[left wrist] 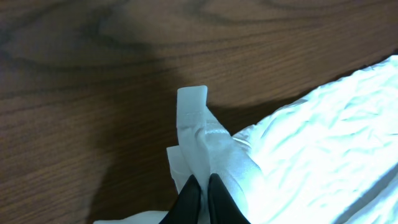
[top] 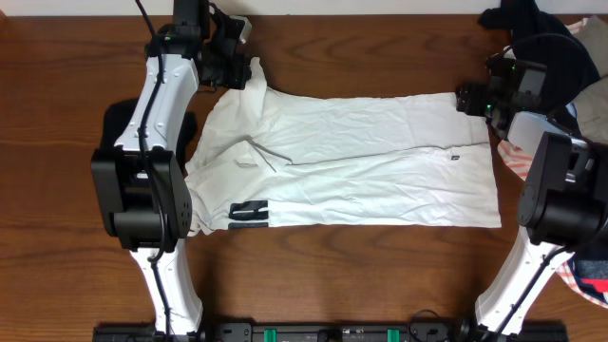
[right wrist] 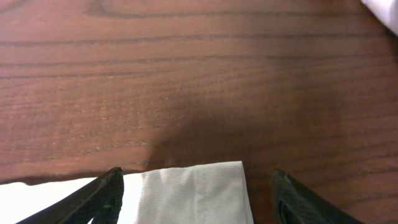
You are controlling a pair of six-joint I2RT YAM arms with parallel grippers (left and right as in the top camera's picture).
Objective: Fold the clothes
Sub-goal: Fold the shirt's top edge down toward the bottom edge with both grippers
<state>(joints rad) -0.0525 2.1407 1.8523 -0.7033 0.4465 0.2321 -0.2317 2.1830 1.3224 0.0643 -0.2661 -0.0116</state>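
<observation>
A large wrinkled white shirt (top: 351,161) lies spread across the wooden table, with black stripe marks (top: 249,216) near its front left edge. My left gripper (top: 237,65) is at the shirt's far left corner, shut on a strip of white fabric (left wrist: 196,130) that sticks up between its fingers (left wrist: 200,186). My right gripper (top: 472,98) is at the shirt's far right corner. Its fingers are spread wide (right wrist: 196,183) with the shirt's corner (right wrist: 199,190) lying flat between them, not gripped.
A pile of other garments, black (top: 546,43) and red-striped (top: 521,163), lies at the far right of the table behind the right arm. A light cloth edge (right wrist: 382,9) shows at the top right of the right wrist view. Bare wood (top: 380,275) lies in front of the shirt.
</observation>
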